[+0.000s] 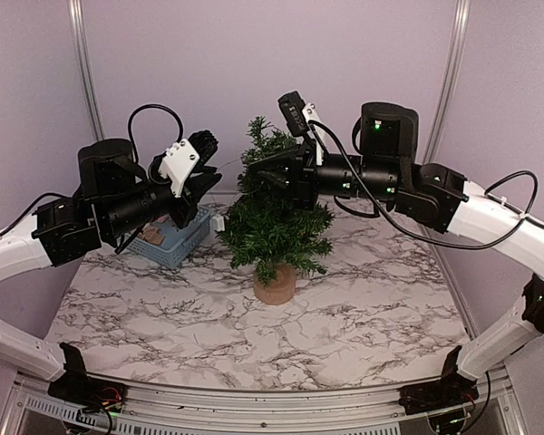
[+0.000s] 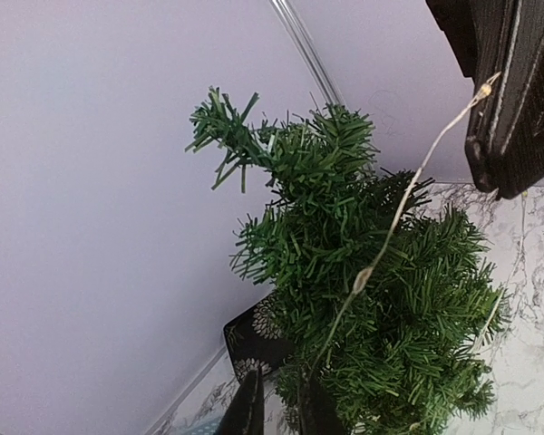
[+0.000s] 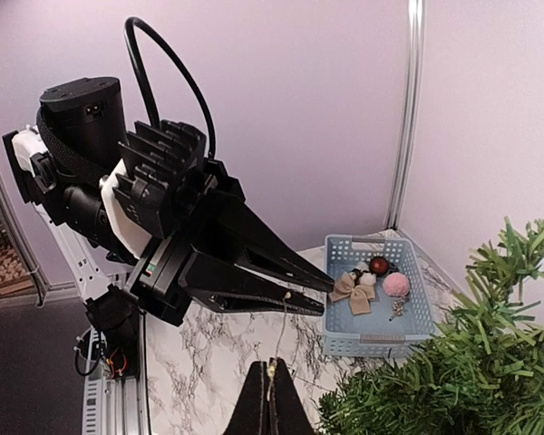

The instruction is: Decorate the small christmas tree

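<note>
One small christmas tree [image 1: 274,222], top view: mid-table toward the far edge, left gripper [image 1: 210,184] and right gripper [image 1: 252,178] at its crown. Left wrist: light string [image 2: 363,279] stretched between the grippers in front of branches; left jaws barely parted, hold unclear. Right wrist: right jaws pinched on string; stringing underway, next wants it wound lower.

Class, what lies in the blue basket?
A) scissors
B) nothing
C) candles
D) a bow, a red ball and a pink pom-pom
D: a tan bow, a red ball and a pink pom-pom lie inside the blue basket.
</note>
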### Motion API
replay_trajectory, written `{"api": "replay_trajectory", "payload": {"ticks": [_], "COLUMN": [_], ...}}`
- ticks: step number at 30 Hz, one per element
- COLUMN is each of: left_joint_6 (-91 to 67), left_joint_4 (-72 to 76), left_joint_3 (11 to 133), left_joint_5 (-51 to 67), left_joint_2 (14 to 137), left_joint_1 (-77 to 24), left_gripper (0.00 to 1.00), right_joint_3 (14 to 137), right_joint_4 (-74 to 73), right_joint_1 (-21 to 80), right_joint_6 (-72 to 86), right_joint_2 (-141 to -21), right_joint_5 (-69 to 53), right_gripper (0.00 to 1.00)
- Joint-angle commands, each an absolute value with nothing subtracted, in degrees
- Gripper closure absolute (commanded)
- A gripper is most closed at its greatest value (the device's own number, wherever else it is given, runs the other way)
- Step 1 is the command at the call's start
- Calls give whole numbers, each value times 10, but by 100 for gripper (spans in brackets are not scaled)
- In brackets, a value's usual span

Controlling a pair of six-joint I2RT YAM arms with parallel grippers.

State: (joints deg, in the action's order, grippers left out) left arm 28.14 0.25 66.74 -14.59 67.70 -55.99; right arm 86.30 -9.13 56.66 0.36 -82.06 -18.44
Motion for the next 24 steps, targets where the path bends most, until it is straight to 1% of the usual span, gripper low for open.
{"api": "replay_trajectory", "payload": {"ticks": [1,7,10,13,24], "left_joint_6": [250,225,212,203,174], "left_joint_4": [46,56,63,68,96], "left_joint_3": [643,621,612,604,567], "left_joint_5": [-125,-72,-46,-34,-14], "left_joint_2": [657,655,659,666,674], "left_joint_1": [-555,-544,-539,-536,-527], "left_gripper": [85,77,76,76,83], "right_joint_3": [879,887,888,889,892], "right_joint_4": [-127,-136,-137,-139,-141], "right_joint_1": [570,570,570,570,570], "right_joint_6": [-27,-36,-38,-39,-40], "right_joint_2": [-812,-808,-806,-804,-794], "right_joint_5": [-181,-181,-180,-180,-175], "right_gripper": [100,100,100,100,100]}}
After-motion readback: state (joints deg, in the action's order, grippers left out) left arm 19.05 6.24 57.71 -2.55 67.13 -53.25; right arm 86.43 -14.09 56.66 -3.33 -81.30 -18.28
